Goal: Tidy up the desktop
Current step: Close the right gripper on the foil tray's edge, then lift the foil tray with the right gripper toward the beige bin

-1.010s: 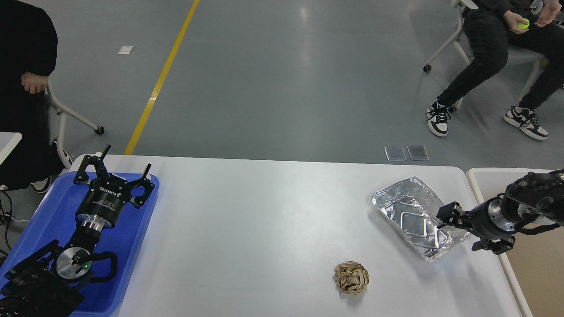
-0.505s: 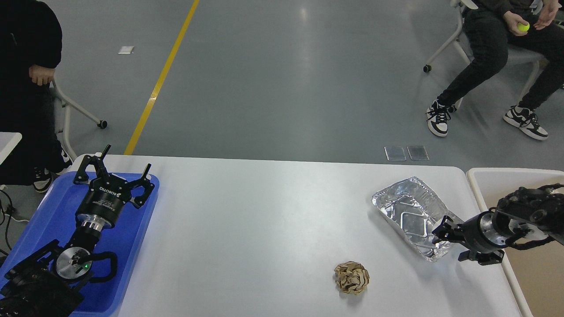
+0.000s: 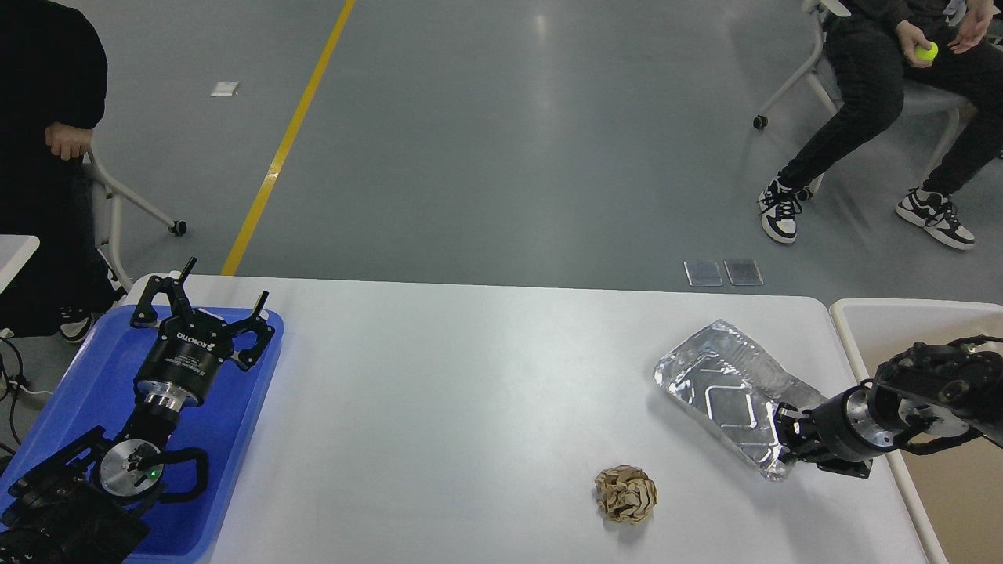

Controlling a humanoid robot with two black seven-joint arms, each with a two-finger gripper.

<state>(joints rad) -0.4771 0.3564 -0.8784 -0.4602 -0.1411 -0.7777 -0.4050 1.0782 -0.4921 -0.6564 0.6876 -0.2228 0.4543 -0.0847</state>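
The white desktop (image 3: pixel 470 392) carries a crumpled silver foil tray (image 3: pixel 721 388) at the right and a crumpled brown paper ball (image 3: pixel 625 493) near the front. My right gripper (image 3: pixel 783 440) comes in from the right and is shut on the foil tray's near right corner, which tilts the tray up. My left gripper (image 3: pixel 215 294) is open and empty, resting over the blue plastic tray (image 3: pixel 70 392) at the table's left end.
A beige bin with a cream rim (image 3: pixel 854 307) stands just off the table's right edge, under my right arm. Two people sit on chairs beyond the table, one at the far left (image 3: pixel 47 117) and one at the far right (image 3: pixel 885 86).
My right gripper moved down and left to the foil tray's near corner and closed on it. The tray has tipped and shifted slightly. The left arm has not moved.
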